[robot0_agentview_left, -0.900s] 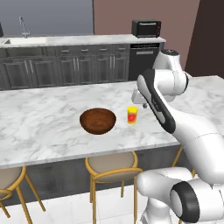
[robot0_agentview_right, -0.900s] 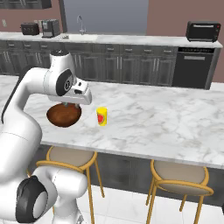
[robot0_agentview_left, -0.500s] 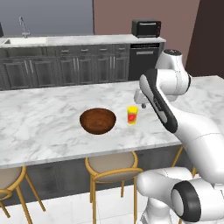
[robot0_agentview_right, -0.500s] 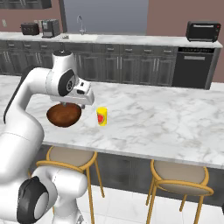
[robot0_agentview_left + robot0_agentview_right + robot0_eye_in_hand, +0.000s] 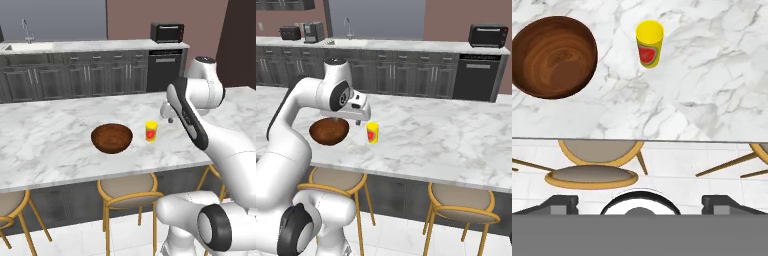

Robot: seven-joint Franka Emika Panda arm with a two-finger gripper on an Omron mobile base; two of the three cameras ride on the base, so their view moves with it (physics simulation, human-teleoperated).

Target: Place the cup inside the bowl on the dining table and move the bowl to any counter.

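The yellow cup (image 5: 151, 131) (image 5: 372, 133) (image 5: 649, 44) stands upright on the marble dining table (image 5: 50, 130) (image 5: 446, 135) (image 5: 712, 75). Just to its left, a small gap away, sits the dark wooden bowl (image 5: 111, 138) (image 5: 329, 131) (image 5: 553, 56), with nothing in it. My gripper (image 5: 168, 114) (image 5: 358, 120) (image 5: 640, 202) hangs above the table a little beyond the cup, pointing down. Its fingers are spread wide and hold nothing. The counter (image 5: 90, 46) (image 5: 406, 45) runs along the back wall.
Gold-framed stools (image 5: 129, 192) (image 5: 461, 202) (image 5: 592, 172) line the table's near edge. On the back counter are a toaster oven (image 5: 167, 32) (image 5: 487, 35), a sink with a faucet (image 5: 25, 30) (image 5: 347, 26) and a coffee machine (image 5: 313, 32).
The gripper's fingers have spread apart. The arm has shifted only slightly; cup and bowl have not moved.
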